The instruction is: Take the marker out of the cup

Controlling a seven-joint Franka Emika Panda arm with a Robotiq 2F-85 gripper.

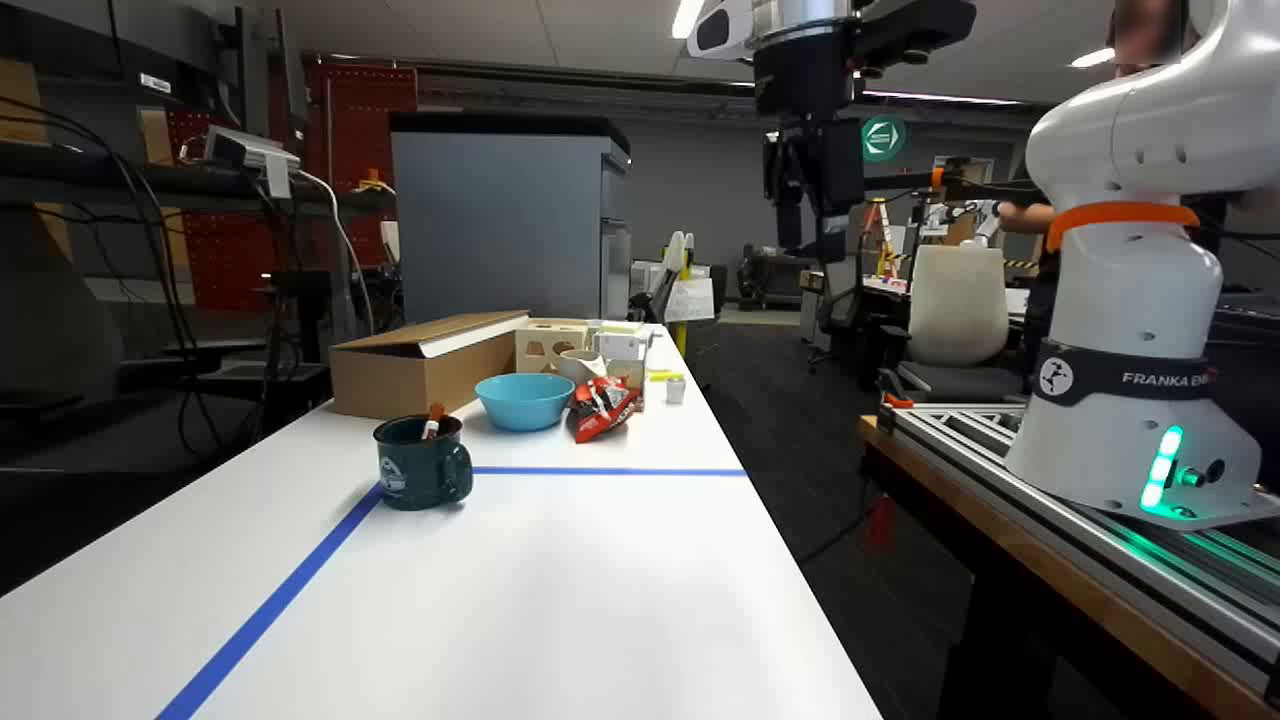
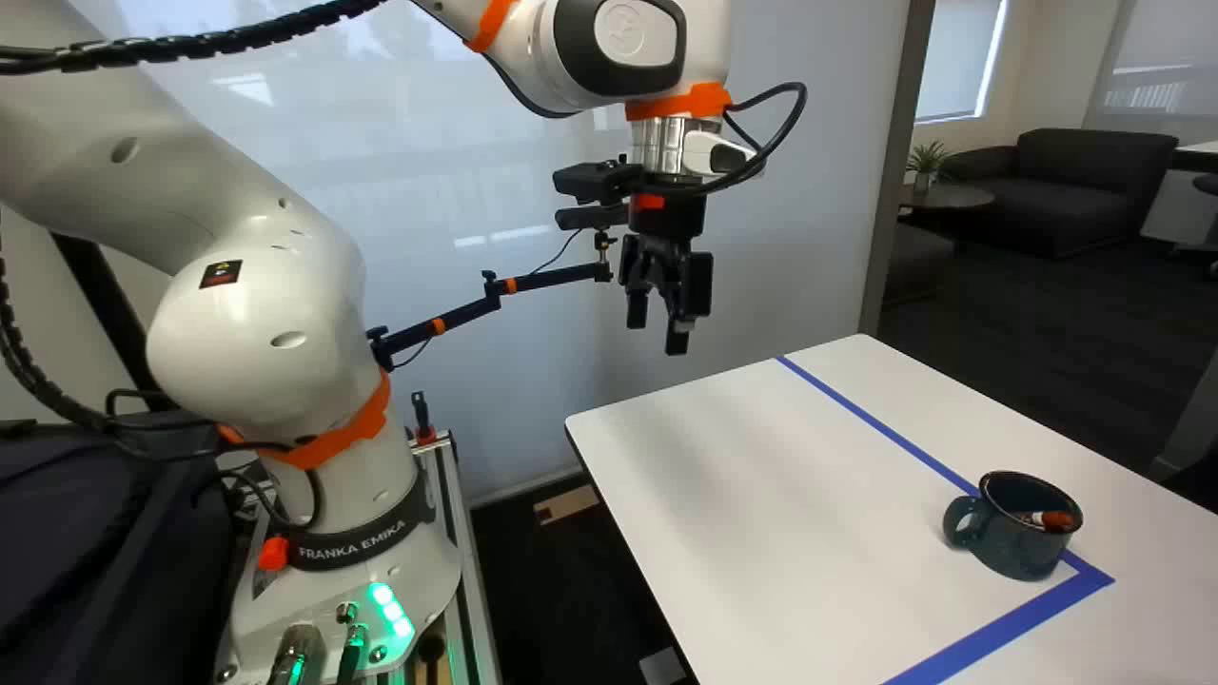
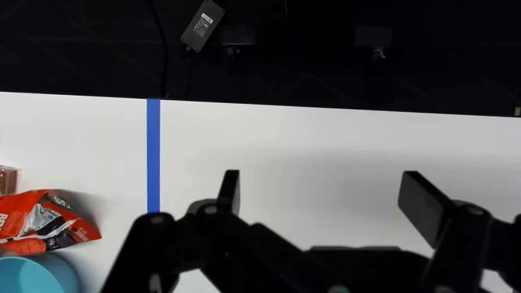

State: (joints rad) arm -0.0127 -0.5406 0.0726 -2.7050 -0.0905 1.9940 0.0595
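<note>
Wrist view: fingers (image 3: 421, 207) spread wide.
Marker (image 2: 1052, 519) in cup (image 2: 1013, 549), approx. 4 o'clock from them in an ext. view.

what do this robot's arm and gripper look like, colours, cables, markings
The arm is white and rounded, with orange bands, a black band reading FRANKA EMIKA and green lights low down. A thick, ribbed black cable runs alongside it, and a silvery metal collar sits above the gripper. The gripper is black and angular, with blocky, flat-faced fingers.
</note>
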